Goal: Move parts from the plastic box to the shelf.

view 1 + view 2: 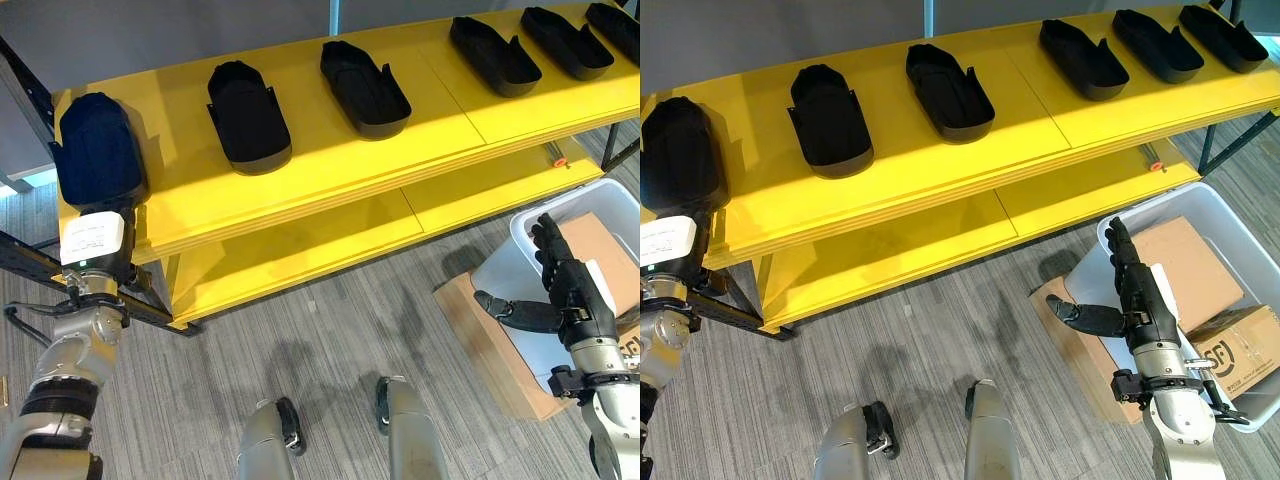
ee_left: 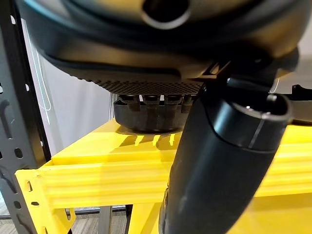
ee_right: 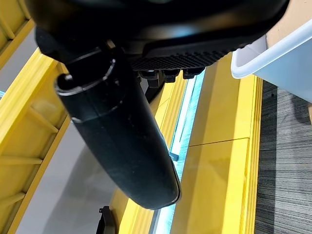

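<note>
A yellow shelf point(image 1: 330, 170) spans the upper frame, five black parts lined along its top board. At lower right sits the plastic box point(image 1: 1230, 215), holding cardboard boxes point(image 1: 1185, 260). The left robot hand point(image 1: 95, 240), at the shelf's left end, is open in front of a sixth black part point(image 1: 98, 150) resting there. The right robot hand point(image 1: 1130, 290) hangs beside the box, fingers straight, thumb out.

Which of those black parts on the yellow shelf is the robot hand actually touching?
The part at the far left end of the shelf. The left robot hand is in front of it at the shelf edge; the other five parts lie untouched further along.
</note>
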Robot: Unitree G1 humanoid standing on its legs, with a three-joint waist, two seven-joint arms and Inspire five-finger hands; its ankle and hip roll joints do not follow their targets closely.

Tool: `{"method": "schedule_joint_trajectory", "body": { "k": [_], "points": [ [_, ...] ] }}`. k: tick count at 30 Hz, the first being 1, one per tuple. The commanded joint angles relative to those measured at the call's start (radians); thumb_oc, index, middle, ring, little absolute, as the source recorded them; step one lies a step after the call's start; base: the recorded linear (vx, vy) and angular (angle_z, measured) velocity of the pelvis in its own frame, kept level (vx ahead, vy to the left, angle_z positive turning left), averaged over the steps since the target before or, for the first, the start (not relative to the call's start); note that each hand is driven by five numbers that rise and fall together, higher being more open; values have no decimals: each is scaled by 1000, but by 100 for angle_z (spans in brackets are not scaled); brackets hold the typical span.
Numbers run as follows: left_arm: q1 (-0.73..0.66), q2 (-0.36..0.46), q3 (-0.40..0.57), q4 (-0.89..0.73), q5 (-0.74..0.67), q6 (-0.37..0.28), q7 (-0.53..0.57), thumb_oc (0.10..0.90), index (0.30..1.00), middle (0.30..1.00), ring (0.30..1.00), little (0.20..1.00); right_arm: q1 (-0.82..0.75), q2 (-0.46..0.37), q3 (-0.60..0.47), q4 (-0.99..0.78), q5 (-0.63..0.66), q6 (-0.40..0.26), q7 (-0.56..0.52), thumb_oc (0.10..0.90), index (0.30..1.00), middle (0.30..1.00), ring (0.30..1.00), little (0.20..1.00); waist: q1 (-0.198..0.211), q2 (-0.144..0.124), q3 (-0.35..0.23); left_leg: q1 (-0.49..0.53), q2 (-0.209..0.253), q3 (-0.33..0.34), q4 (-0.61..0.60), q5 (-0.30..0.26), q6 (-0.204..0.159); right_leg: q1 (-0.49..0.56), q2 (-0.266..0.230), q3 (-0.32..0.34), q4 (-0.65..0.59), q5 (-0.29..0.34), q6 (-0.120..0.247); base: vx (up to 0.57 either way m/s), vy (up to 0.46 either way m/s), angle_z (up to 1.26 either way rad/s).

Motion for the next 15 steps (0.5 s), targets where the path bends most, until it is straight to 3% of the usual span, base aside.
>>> {"method": "schedule_joint_trajectory", "body": {
  "k": [1,15],
  "points": [
    [-103,92,24,-14,-18,-3,65,900,1000,1000,1000,1000,-44,-58,-103,-119,36,-102,-27,900,1000,1000,1000,1000,-18,13,-61,57,3,-71,-46,-34,-10,74,37,26,-127,63,-11,0,0,0],
    [-127,98,6,0,-30,-7,64,900,1000,1000,1000,1000,-41,-65,-100,-120,38,-103,-22,900,1000,1000,1000,1000,-22,11,-59,48,4,-67,-31,-40,-7,62,38,36,-121,68,-9,0,0,0]
  ]
}}
